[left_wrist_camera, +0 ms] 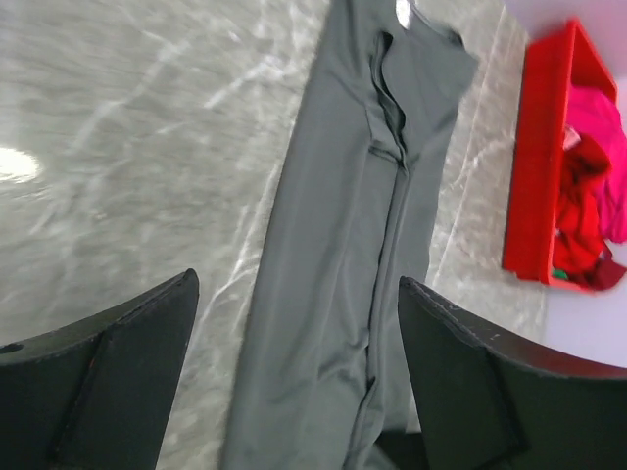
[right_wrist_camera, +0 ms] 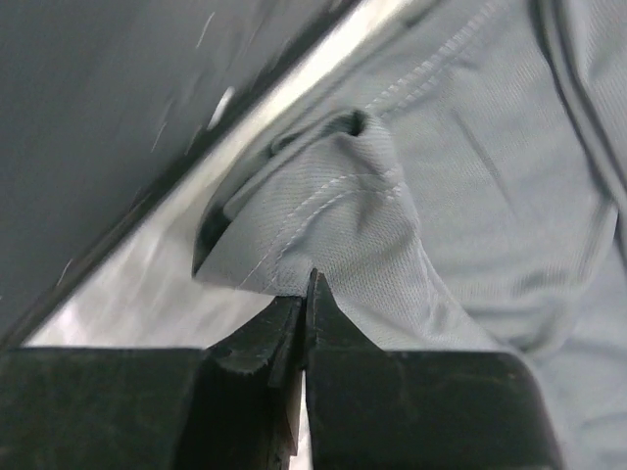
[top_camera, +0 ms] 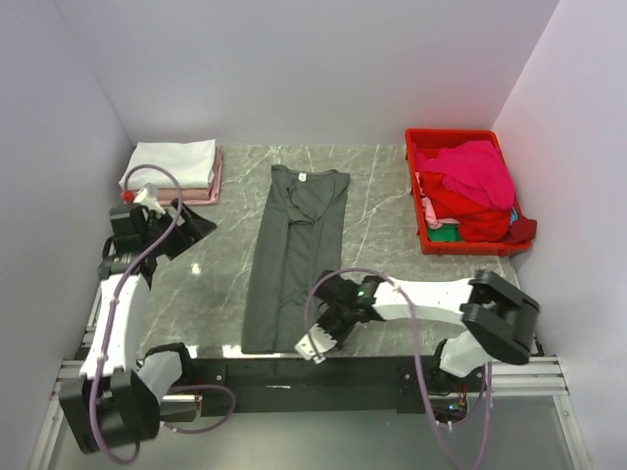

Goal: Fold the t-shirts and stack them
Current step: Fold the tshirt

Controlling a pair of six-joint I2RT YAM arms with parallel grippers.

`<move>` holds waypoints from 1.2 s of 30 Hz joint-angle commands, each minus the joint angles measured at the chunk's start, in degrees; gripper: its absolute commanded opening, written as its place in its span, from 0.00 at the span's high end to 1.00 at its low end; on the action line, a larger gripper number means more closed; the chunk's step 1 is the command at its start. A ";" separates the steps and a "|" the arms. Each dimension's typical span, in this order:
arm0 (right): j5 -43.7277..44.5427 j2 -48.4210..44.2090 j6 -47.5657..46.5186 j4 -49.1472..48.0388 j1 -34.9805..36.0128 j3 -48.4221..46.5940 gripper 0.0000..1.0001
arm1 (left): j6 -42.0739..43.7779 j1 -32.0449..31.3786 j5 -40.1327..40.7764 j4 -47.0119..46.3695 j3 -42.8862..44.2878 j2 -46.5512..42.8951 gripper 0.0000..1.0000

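Charcoal-grey t-shirt (right_wrist_camera: 470,196) is what my right gripper (right_wrist_camera: 309,294) has hold of. In the right wrist view its two fingers are pressed together, with a raised fold of the stitched hem caught at their tips and lifted a little at the table's edge. From above, that gripper sits at lower centre of the frame, at the shirt's lower right corner. The shirt runs as a long narrow strip up the middle of the frame, sleeves folded in and collar toward the top. My left gripper (top_camera: 191,227) is at the left of the frame, well apart from the shirt, its fingers (left_wrist_camera: 127,382) spread wide with nothing between them. Its wrist view looks past both dark fingers onto the strip lying on the grey marble table (top_camera: 382,215). At upper left I see a folded white t-shirt (top_camera: 171,162) resting on a pale pink t-shirt (top_camera: 214,186). At upper right a red crate (top_camera: 460,137) holds a magenta t-shirt (top_camera: 480,171), some red cloth (top_camera: 470,211) and a scrap of green cloth (top_camera: 446,233).
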State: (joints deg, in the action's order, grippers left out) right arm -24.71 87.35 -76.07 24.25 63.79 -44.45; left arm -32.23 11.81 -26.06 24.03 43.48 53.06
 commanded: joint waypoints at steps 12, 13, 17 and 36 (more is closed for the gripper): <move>-0.07 -19.05 -2.69 13.02 -18.59 3.76 0.30 | -0.30 -19.64 10.68 -7.95 33.75 45.24 0.24; -1.21 -20.02 -1.11 12.84 -20.88 2.88 0.30 | 0.23 -19.64 11.81 -7.08 36.47 48.08 0.26; -7.97 -20.56 16.60 7.84 -30.55 -2.56 0.32 | 4.79 -19.72 11.13 -1.64 52.09 61.96 0.37; -24.33 -18.36 31.51 5.81 -49.72 -8.64 0.34 | 13.16 -19.72 -0.57 2.16 84.74 94.06 0.54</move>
State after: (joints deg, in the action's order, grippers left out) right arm -45.43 68.86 -46.44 31.48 15.66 -52.90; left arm -20.16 -7.75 -24.03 26.00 124.57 143.85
